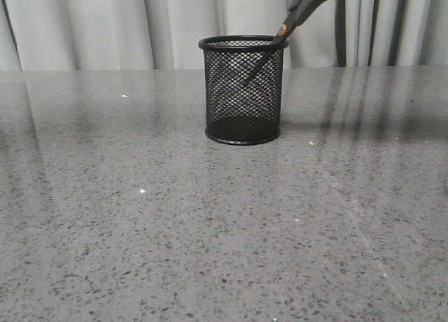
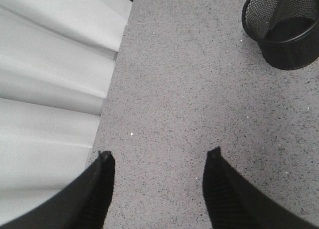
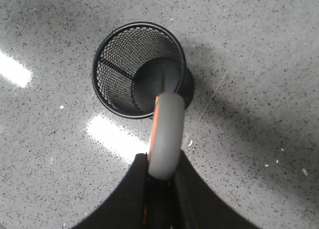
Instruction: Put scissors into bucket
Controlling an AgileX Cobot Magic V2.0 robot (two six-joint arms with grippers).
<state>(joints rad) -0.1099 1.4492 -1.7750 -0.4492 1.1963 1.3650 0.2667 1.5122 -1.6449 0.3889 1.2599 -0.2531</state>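
The bucket stands upright on the grey speckled counter, toward its far edge, with a pale curtain hanging behind. The scissors slant down from the upper right, blades inside the bucket's mesh, pivot dot at its rim. The right claw is clamped on a grey handle loop above the bucket. The left claw is spread wide, holding nothing, over bare counter beside the curtain, well apart from the bucket.

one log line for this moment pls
right gripper: shut on scissors | blades inside bucket, tilted, handles above rim | left gripper: open, holding nothing | not yet released
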